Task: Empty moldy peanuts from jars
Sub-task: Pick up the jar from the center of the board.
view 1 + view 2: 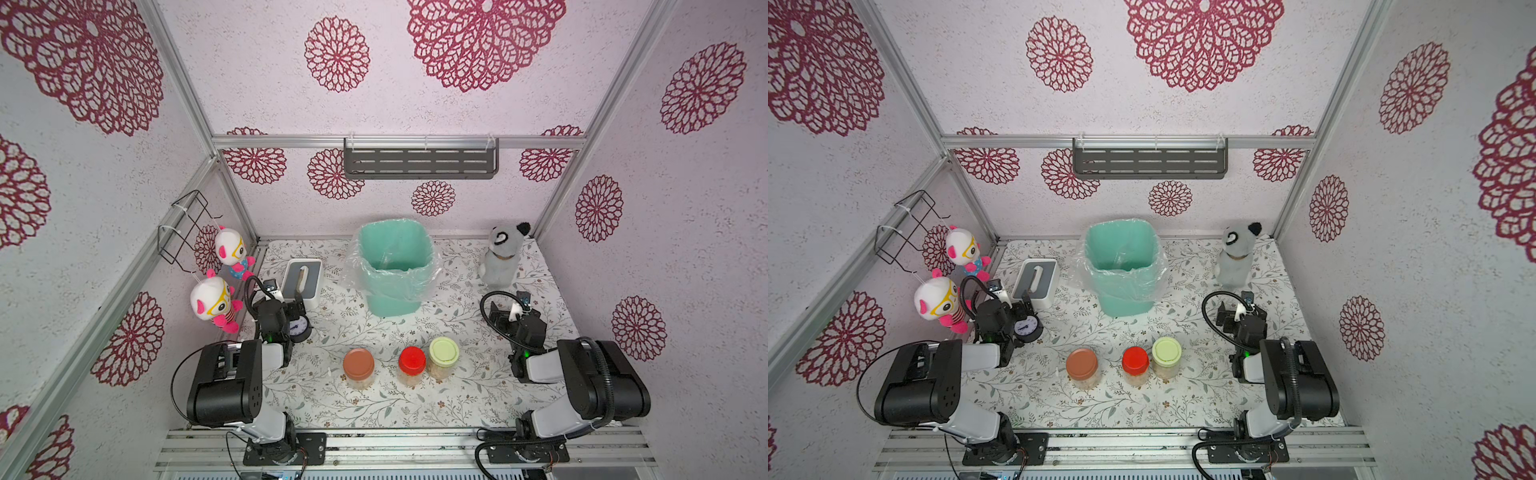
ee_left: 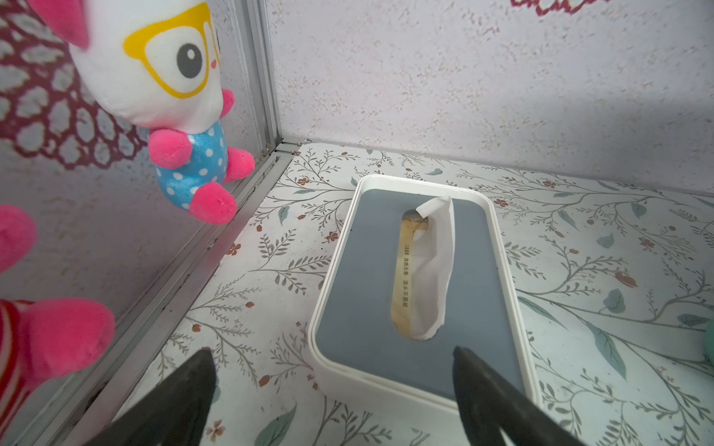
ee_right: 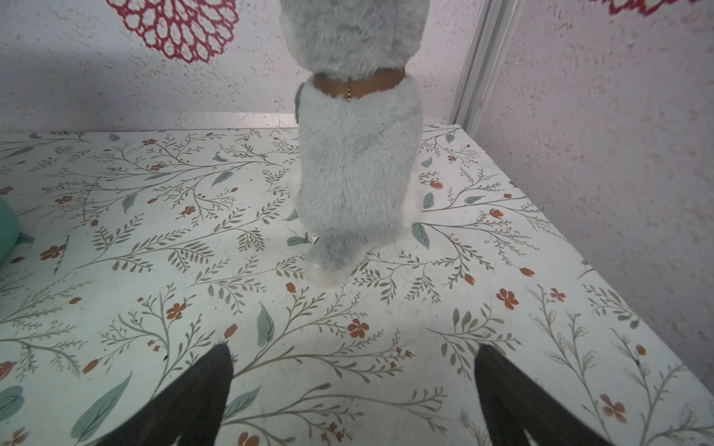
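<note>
At six o'clock on the table [image 1: 332, 399], three lidded jars [image 1: 412, 365] are sitting upright, holding moldy peanuts [image 1: 359, 383]. Left gripper [image 2: 332, 351] at nine and right gripper [image 3: 353, 349] at three are hanging spread wide, empty.

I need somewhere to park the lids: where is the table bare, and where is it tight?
Bare: the strip between the bin and the three jars, and the band between the jars and the near edge. Crowded: the left side, with tissue box, clock and left gripper.
</note>
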{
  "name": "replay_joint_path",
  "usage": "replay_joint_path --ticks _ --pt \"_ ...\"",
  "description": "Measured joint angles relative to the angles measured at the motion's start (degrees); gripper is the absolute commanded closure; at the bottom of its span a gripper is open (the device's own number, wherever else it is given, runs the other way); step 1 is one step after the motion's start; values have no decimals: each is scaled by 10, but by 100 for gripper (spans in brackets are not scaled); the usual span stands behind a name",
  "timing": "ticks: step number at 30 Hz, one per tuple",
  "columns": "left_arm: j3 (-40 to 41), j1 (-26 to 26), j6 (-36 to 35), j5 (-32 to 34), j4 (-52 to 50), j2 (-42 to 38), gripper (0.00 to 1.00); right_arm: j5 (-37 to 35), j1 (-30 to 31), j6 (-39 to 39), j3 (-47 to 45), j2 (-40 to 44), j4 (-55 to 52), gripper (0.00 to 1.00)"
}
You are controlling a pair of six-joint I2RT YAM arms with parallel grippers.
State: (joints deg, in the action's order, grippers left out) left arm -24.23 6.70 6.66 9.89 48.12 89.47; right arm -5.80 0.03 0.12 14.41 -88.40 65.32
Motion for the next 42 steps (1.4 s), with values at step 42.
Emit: replay_joint_path --ticks 42 --pt "-205 0 -28 -156 -631 -413 3 126 153 55 338 425 -664 1"
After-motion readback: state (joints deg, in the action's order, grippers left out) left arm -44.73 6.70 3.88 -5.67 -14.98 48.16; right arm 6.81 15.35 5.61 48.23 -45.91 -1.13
